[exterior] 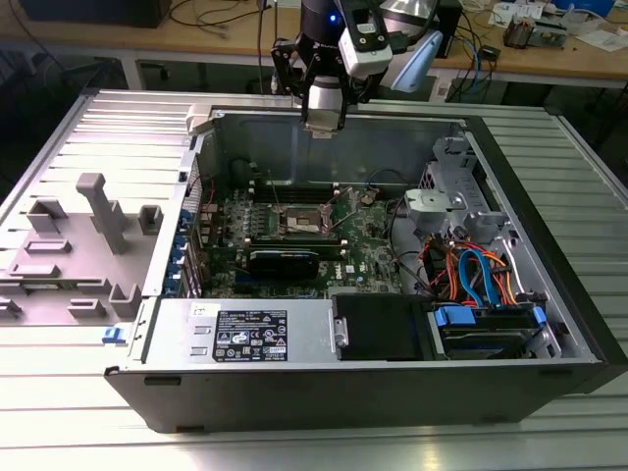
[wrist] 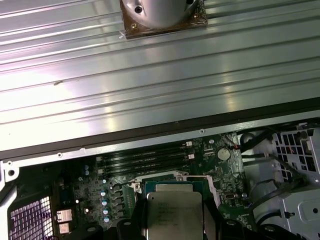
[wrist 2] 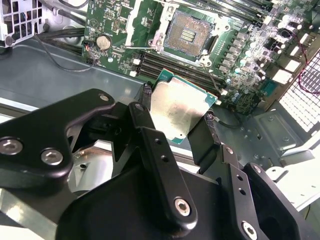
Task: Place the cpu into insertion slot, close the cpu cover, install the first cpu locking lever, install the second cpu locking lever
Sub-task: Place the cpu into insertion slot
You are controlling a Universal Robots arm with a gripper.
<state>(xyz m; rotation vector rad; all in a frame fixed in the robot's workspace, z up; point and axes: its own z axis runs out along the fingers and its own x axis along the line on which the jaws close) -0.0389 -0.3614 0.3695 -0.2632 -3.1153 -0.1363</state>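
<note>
My gripper [exterior: 324, 122] hangs over the back wall of the open computer case, above the motherboard. It is shut on the cpu [wrist 2: 180, 107], a flat square chip with a silver-grey top and green edge, gripped on two opposite sides between the black fingers [wrist 2: 150, 130]. The first wrist view shows the same chip [wrist: 172, 210] in my gripper [wrist: 173, 212]. The insertion slot [wrist 2: 187, 32] lies bare on the board below and ahead of the chip, its dark contact field exposed. The cpu cover [wrist 2: 142, 20] stands swung open at one side of it. Thin wire levers [wrist 2: 212, 75] lie loose beside the socket [exterior: 299, 222].
A black card [exterior: 283, 261] and long memory slots [exterior: 294, 192] flank the socket. A coin battery [wrist 2: 103, 41] sits on the board. Orange and blue cables [exterior: 471, 270] and a drive cage fill the exterior view's right. A grey fixture [exterior: 93, 235] stands outside at the left.
</note>
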